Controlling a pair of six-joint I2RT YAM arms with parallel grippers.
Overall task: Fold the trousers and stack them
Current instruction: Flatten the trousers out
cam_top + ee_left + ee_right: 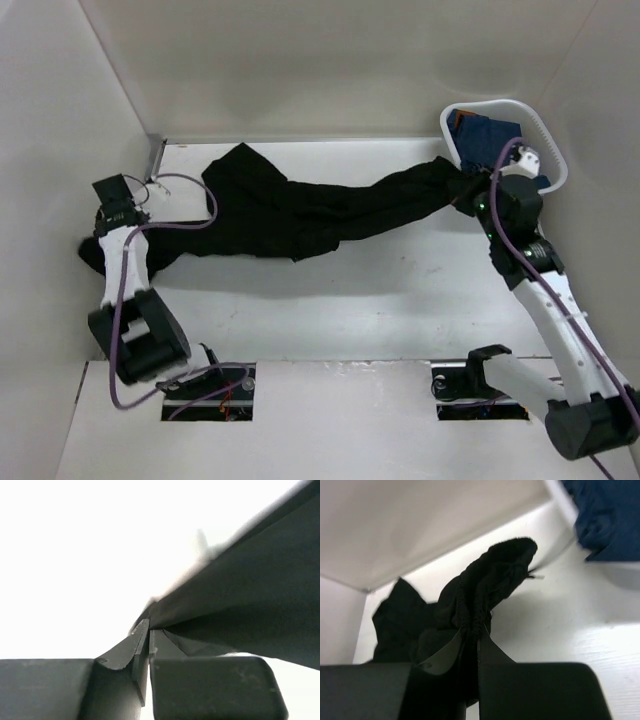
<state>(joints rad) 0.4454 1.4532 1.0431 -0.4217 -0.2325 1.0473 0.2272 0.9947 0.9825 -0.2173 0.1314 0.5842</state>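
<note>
The trousers (300, 210) lie strung across the far half of the desk (380, 300), bunched and twisted in the middle. Your left end effector (145, 641) is clamped on a flat edge of cloth at the left. Your right end effector (472, 635) is clamped on a gathered bunch at the far right, just beside the basket (548, 135). You are likely spreading: draw the ends apart evenly, lift enough to undo the twist, and avoid the basket.
</note>
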